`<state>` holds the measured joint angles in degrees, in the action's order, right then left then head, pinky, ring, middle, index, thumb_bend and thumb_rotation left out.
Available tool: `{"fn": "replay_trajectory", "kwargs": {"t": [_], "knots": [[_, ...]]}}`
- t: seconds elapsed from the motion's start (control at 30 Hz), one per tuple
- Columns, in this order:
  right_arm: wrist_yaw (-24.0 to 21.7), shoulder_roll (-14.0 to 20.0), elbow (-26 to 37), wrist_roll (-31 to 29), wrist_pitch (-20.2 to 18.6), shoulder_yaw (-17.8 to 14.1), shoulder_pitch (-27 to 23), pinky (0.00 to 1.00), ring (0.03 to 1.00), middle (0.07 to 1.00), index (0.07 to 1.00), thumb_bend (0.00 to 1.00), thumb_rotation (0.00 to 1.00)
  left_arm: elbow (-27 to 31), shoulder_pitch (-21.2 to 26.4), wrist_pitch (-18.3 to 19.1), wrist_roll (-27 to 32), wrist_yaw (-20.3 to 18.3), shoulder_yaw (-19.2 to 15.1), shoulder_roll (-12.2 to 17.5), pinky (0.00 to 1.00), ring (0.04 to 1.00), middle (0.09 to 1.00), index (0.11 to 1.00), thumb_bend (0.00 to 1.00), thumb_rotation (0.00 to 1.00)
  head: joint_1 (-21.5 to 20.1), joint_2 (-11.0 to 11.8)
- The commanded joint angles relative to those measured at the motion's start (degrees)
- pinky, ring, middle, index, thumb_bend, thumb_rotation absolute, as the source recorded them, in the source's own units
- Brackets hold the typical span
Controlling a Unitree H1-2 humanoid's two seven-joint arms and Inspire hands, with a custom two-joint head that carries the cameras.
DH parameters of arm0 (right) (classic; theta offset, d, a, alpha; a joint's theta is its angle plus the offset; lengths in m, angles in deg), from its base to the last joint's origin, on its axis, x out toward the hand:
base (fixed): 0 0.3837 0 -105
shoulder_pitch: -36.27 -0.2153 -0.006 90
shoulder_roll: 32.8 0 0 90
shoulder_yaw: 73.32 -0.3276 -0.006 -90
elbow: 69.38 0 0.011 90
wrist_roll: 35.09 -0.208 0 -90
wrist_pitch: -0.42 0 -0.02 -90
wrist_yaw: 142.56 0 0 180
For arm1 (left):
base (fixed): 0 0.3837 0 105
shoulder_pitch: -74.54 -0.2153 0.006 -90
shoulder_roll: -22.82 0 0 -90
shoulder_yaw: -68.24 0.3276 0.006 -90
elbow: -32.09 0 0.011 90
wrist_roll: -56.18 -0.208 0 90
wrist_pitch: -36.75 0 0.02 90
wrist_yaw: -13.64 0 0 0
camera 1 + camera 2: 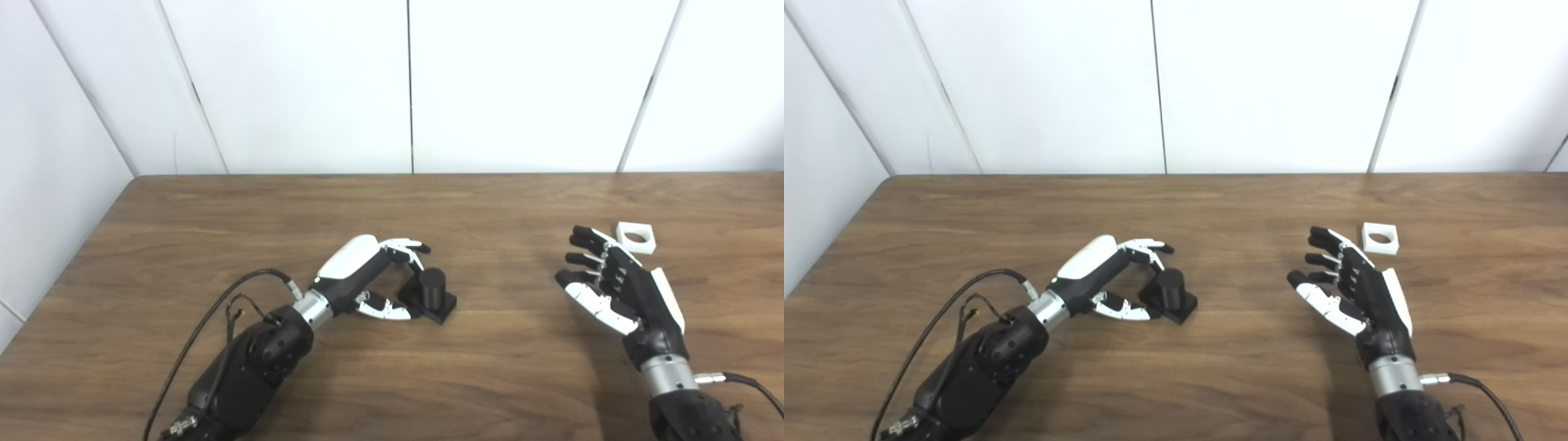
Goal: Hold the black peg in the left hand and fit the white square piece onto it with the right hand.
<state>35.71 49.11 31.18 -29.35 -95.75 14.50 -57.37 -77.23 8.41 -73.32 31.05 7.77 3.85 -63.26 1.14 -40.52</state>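
The left hand (373, 275) lies low on the surface (490, 380), its fingers curved over the far side of the peg (432, 286) and the thumb reaching in from the near side. It brackets the peg rather than grips it; I cannot tell whether any finger actually touches. The peg stands upright on its square black base, seated flat on the wood, at about 3 o'clock from that palm. I'd judge the hand is set this way so a simple closing would catch the post from both sides.

The right hand (615, 285) hovers spread and empty, palm turned inward, fingers pointing away from the robot. The white piece (636, 237) lies flat at about 1 o'clock from it, just beside the backs of the fingers and apart from them, round hole facing up. It is untouched, so the fitting has not begun.

The right eye view shows a clearer strip of wood between the fingertips and the white piece (1380, 237); in the left eye view they nearly overlap.
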Motion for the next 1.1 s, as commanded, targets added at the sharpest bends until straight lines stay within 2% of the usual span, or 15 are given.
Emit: {"fn": "replay_trajectory", "kwargs": {"t": [0.0,0.57,0.8,0.87,0.97,1.07], "knots": [[0.56,-0.18,2.95,-0.18,0.35,-0.25,-1.48,0.64,0.750,0.818,0.812,0.64,0.39,-0.13,-2.45,0.87,-1.03,-6.13,3.14,-0.52,0.74,0.888,0.856,0.495,0.52,0.08,-0.07,-0.14],[0.41,0.03,3.14,-0.86,-0.02,-0.53,-1.34,0.66,0.755,0.822,0.809,0.63,0.36,2.06,-4.11,1.42,-1.42,-7.11,4.31,-0.38,0.73,0.889,0.862,0.495,0.52,0.08,-1.54,-0.71],[0.61,0.74,4.57,-1.22,-0.57,-1.65,-2.15,0.63,0.767,0.809,0.809,0.65,0.41,2.15,-4.09,1.51,-0.74,-7.27,3.74,0.26,0.74,0.902,0.864,0.495,0.52,0.08,-6.08,-1.05],[0.60,1.79,4.82,-0.47,0.03,-2.17,-2.69,0.64,0.764,0.805,0.807,0.64,0.40,1.93,-4.08,1.12,-0.87,-6.99,3.61,0.51,0.74,0.899,0.863,0.495,0.52,0.08,-7.20,-0.92],[0.90,3.77,5.89,1.88,-0.50,-2.95,-3.64,0.72,0.761,0.784,0.794,0.63,0.40,1.11,-4.06,0.04,-0.78,-6.40,3.39,0.69,0.73,0.888,0.857,0.495,0.52,0.08,-8.14,-0.80],[0.31,6.55,6.98,3.69,-1.06,-3.41,-4.69,0.70,0.741,0.766,0.789,0.62,0.39,1.06,-4.09,0.20,-0.80,-6.64,3.21,0.88,0.73,0.889,0.859,0.495,0.52,0.08,-9.29,-0.53]]}}
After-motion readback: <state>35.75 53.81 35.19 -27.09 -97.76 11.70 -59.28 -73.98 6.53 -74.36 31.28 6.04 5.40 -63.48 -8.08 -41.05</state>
